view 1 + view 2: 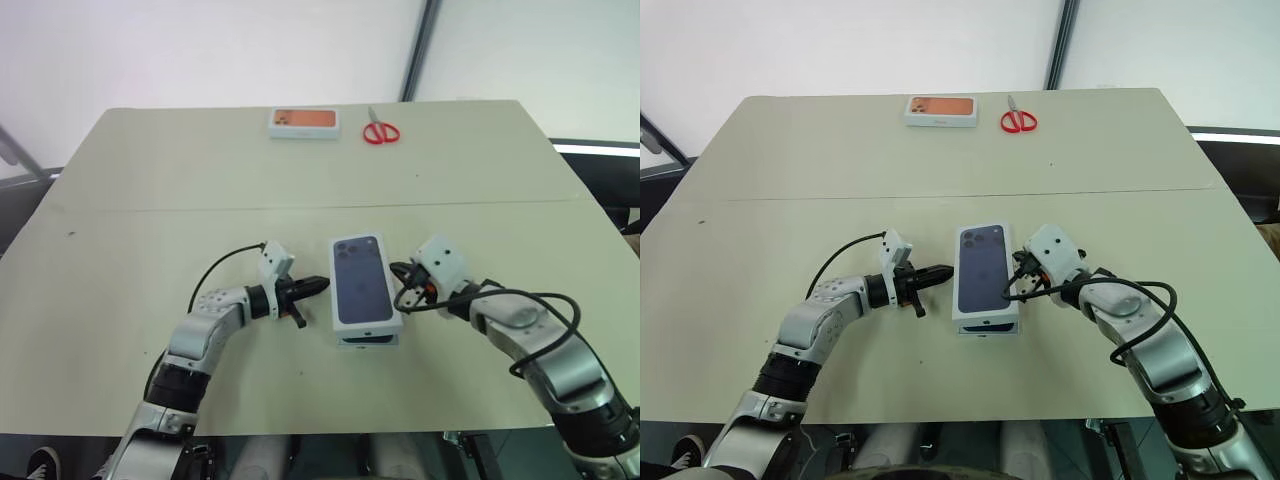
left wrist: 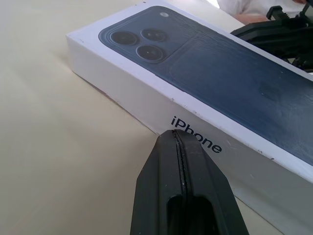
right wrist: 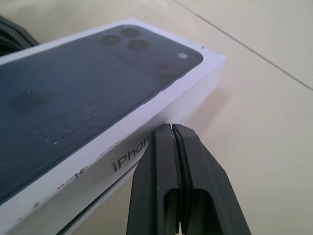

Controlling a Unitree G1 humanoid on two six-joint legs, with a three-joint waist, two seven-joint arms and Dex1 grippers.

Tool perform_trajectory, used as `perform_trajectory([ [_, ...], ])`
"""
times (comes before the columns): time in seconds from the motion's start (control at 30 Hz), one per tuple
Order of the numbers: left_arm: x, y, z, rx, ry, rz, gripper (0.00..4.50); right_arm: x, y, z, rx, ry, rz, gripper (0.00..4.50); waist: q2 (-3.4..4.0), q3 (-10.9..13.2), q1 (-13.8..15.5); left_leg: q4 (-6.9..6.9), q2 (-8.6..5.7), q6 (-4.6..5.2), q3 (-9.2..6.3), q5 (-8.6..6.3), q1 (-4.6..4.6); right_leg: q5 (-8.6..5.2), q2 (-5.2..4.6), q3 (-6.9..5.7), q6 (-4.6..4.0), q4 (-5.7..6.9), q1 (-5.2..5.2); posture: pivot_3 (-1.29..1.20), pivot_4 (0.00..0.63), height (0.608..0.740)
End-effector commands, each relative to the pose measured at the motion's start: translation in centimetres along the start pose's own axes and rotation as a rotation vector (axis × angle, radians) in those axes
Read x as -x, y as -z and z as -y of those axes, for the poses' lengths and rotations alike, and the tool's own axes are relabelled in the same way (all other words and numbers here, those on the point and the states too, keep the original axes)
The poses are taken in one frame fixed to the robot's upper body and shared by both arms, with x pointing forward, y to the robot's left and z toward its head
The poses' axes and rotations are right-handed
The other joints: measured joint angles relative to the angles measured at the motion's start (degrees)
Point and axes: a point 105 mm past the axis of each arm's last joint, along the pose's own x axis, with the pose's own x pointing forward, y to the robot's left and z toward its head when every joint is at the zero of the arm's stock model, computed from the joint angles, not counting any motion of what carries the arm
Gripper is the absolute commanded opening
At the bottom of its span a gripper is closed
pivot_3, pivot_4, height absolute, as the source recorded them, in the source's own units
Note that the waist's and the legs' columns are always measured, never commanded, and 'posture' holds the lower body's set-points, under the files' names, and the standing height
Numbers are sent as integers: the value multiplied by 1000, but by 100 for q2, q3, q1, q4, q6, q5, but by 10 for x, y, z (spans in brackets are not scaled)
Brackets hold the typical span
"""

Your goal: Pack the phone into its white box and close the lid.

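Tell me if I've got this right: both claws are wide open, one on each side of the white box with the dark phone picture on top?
Not quite. The left claw and right claw are both shut, as the wrist views show. They do flank the white lidded box.

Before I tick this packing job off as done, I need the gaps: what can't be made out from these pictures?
- The phone: the lid is not down on the white box yet, and only the phone's dark end shows below its near edge; the rest is hidden.
- Lid not fully seated: in the right wrist view a dark gap shows under its edge; how far down it sits is unclear.
- Contact: the shut left gripper and shut right gripper sit at the lid's sides; touching cannot be told.
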Motion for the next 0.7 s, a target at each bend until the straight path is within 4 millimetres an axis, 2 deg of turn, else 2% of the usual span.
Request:
perform_trajectory([
  [0.03,-4,-11,15,-23,61,41,0,8,-13,-3,30,-5,41,50,0,0,-3,0,0,0,0,0,0,0,0,0,0,0,0,0,150,740],
  [0.17,-2,-12,16,-22,68,44,0,14,-9,-10,34,-24,21,50,0,0,3,0,0,0,0,0,0,0,0,0,0,0,0,0,150,740],
  [0.5,6,-13,17,-12,74,43,0,13,1,-17,61,-47,-18,50,0,0,1,0,0,0,0,0,0,0,0,0,0,1,0,0,150,740],
  [0.7,7,-15,24,-24,98,48,0,13,-4,-22,98,-86,-6,50,0,0,-12,-2,2,0,0,0,0,0,1,0,0,1,-2,0,150,740],
])
